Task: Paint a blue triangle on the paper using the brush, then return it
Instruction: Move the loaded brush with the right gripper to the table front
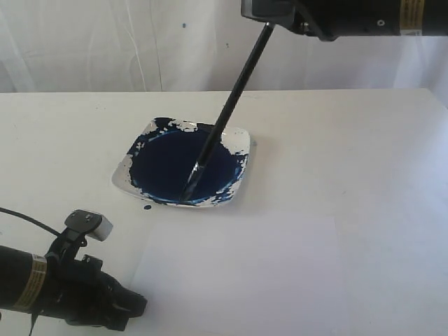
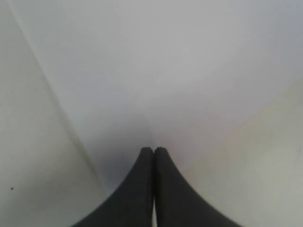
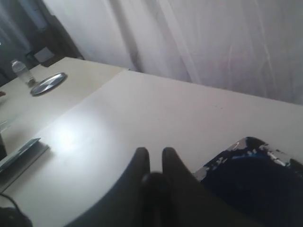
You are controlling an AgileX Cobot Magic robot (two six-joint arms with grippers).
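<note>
My right gripper (image 1: 269,17) hangs at the top of the exterior view, shut on the upper end of the brush (image 1: 227,115). The black handle slants down and leftward, and its tip hangs over the front rim of the square dish (image 1: 238,140) of dark blue paint. In the right wrist view the handle's end (image 3: 154,182) sits between the right gripper's (image 3: 155,153) fingers, beside the dish (image 3: 222,158). The paper (image 1: 238,273) lies in front of the dish, blank white; no blue triangle is in view. My left gripper (image 1: 140,304) rests shut and empty at the paper's left edge, its fingers (image 2: 154,150) pressed together.
A small blue paint spot (image 1: 147,207) marks the table in front of the dish. A black cable (image 1: 28,218) runs by the left arm. White curtains hang behind the table. In the right wrist view a second table holds a bottle (image 3: 21,71) and a metal plate (image 3: 47,83).
</note>
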